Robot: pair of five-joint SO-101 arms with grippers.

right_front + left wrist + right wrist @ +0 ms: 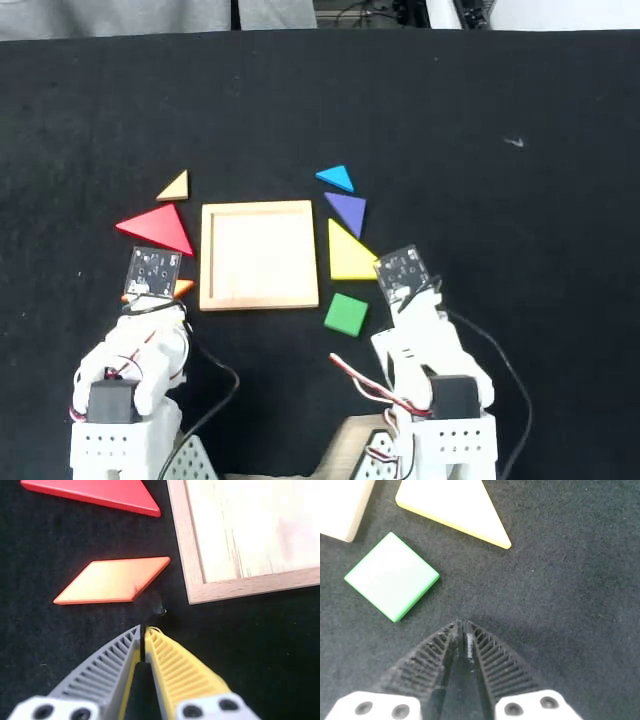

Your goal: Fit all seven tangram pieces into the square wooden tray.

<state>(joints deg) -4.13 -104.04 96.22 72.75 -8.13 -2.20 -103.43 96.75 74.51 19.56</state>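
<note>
Step one, nothing placed: tray [258, 255] bare, pieces [350, 252] loose at its nine and three o'clock, my left gripper [143, 630] and right gripper [461, 626] both clenched empty, so next I likely open left over the orange parallelogram [112, 580].

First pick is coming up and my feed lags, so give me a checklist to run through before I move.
1. The wooden tray is empty: ok.
2. The left gripper is open for a grasp: not ok, shut on nothing.
3. The right gripper is open: not ok, shut on nothing.
4. The orange parallelogram lies flat, apart from the tray: ok.
5. The green square lies flat, apart from the yellow triangle: ok.
</note>
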